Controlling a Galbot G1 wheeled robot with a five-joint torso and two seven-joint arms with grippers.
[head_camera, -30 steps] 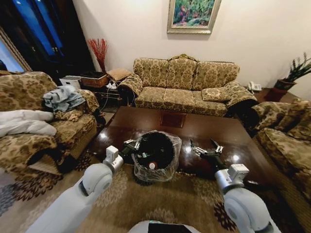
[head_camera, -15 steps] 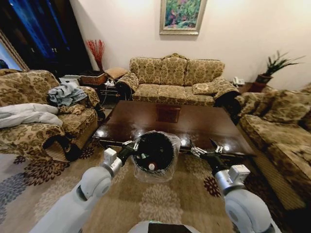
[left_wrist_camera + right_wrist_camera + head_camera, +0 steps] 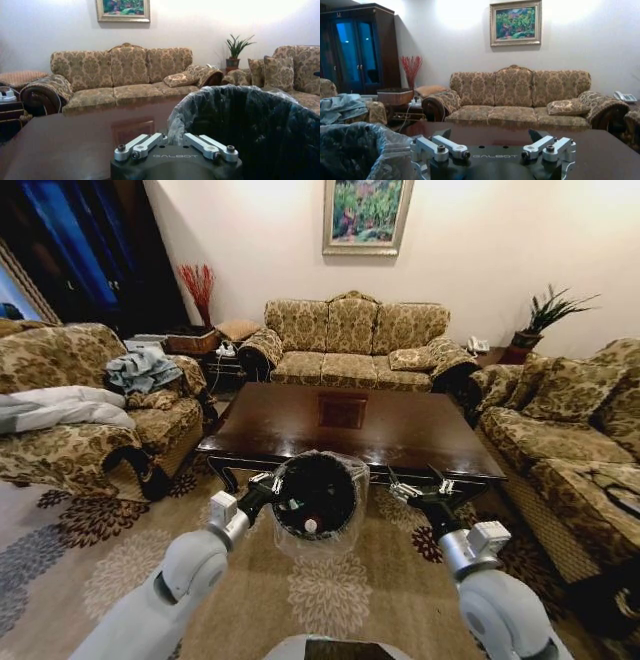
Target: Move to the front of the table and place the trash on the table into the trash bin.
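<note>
both arms low in the head view, shoulders at the bottom edge, forearms reaching up toward frame centre.

left gripper (image 3: 268, 482) left of centre, fingers closed on the edge of the trash bin (image 3: 318, 498). in the left wrist view, left gripper (image 3: 175, 144) at bottom centre, linkages folded inward, fingertips hidden behind its body, bin's bag-lined wall (image 3: 250, 127) just past it at lower right.

right gripper (image 3: 418, 484) right of centre, fingers spread wide, nothing between them, apart from the bin. right wrist view: right gripper (image 3: 490, 137) at bottom centre, fingers splayed, crinkly bag of the bin (image 3: 360, 150) at lower left.

black bin with clear liner at frame centre held by the left gripper above the patterned rug (image 3: 330, 590), in front of the table's near edge. trash (image 3: 313, 524) inside: something red and white at the bottom, items not separable.

table (image 3: 400, 442) just beyond, mid-frame, glossy dark top, square inlay (image 3: 341, 411) in the middle.

armchair (image 3: 90, 440) with heaped cloth (image 3: 60, 408) at mid-left, sofa (image 3: 570, 440) at mid-right, three-seat sofa (image 3: 350, 345) behind the table at upper centre, painting (image 3: 362, 214) on the wall at top centre.
</note>
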